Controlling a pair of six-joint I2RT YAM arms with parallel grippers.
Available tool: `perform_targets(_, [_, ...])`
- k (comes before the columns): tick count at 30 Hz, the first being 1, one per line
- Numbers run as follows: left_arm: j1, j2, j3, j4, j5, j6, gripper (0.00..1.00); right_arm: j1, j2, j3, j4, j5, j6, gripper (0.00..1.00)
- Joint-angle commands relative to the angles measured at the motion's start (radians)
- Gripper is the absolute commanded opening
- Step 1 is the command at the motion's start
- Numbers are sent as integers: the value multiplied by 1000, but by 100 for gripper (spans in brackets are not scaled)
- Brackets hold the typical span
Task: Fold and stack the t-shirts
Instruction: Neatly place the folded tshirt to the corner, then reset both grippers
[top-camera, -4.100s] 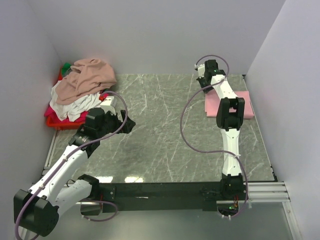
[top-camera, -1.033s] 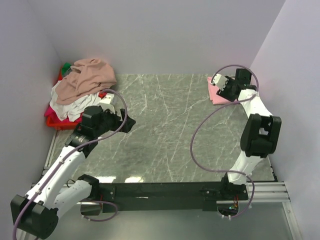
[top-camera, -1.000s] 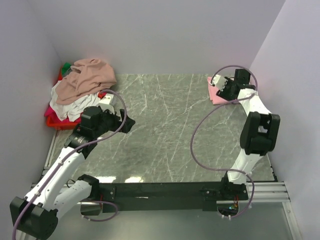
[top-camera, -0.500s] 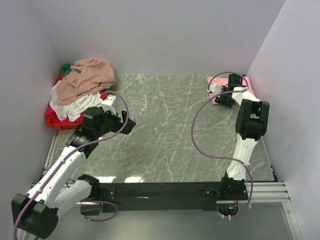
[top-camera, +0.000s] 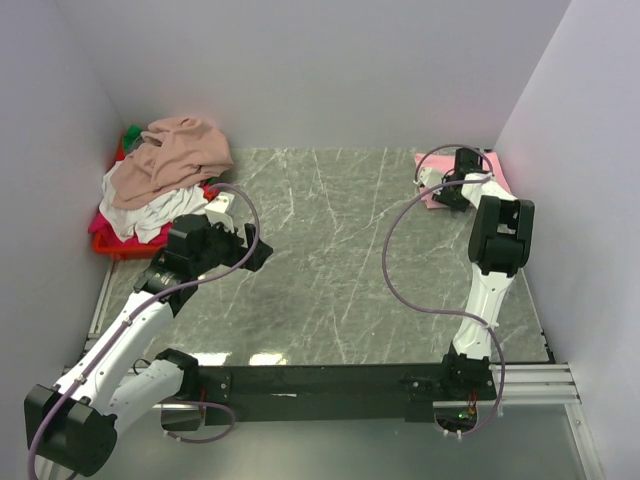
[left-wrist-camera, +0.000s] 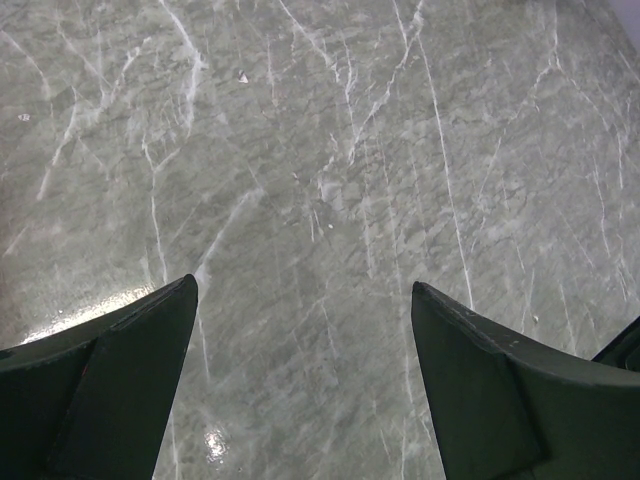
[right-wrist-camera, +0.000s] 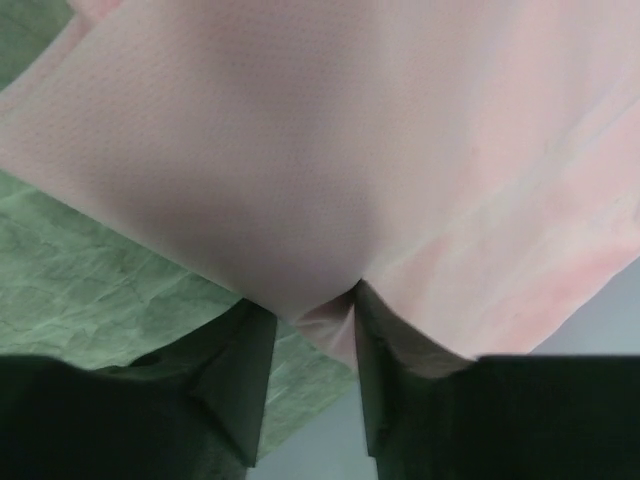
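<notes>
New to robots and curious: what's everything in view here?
tan t-shirt: one, tan, top of the far-left pile.
white t-shirt: one, white, under the tan one.
magenta t-shirt: one, magenta, pile's lower left edge.
green cloth: one glimpse, green, behind the pile.
basket: one, red, under the pile.
pink t-shirt: one, light pink, far right corner.
table: one, grey-green marble.
cables: two, purple, along the arms.
left fingers: two, black, open over the table.
right fingers: two, black, closing on the pink t-shirt's edge.

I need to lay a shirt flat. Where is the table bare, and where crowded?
Bare: the wide middle of the marble table, between the left tool and the right arm. Crowded: the far left corner, with heaped t-shirts in the red basket; far right, the pink t-shirt under the right tool.
</notes>
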Motion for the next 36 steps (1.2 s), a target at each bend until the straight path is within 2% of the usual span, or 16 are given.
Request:
perform_targets(1, [2, -7, -2, 38, 25, 21, 92, -8, 3, -9, 6, 8, -12, 39])
perform_targets(9, [2, -6, -2, 41, 45, 17, 92, -12, -81, -137, 37, -2, -27, 20])
perform_targets(16, [2, -10, -5, 44, 66, 14, 92, -12, -187, -287, 86, -4, -39, 20])
perform_targets(22, [2, -18, -8, 45, 72, 11, 92, -12, -221, -315, 85, -29, -29, 21])
perform_targets(25, [2, -24, -11, 48, 72, 9, 92, -12, -219, -301, 78, -12, -9, 35])
perform_targets(26, [2, -24, -8, 48, 71, 9, 92, -12, -222, -296, 71, -12, 0, 46])
perform_targets(27, [2, -26, -10, 50, 69, 9, 93, -12, -242, -293, 68, -21, 13, 52])
perform_targets(33, [12, -18, 5, 65, 20, -32, 93, 4, -447, -293, 68, -108, 204, 68])
perform_targets(36, [35, -12, 16, 67, -64, -89, 94, 29, -578, -327, 46, -220, 379, 73])
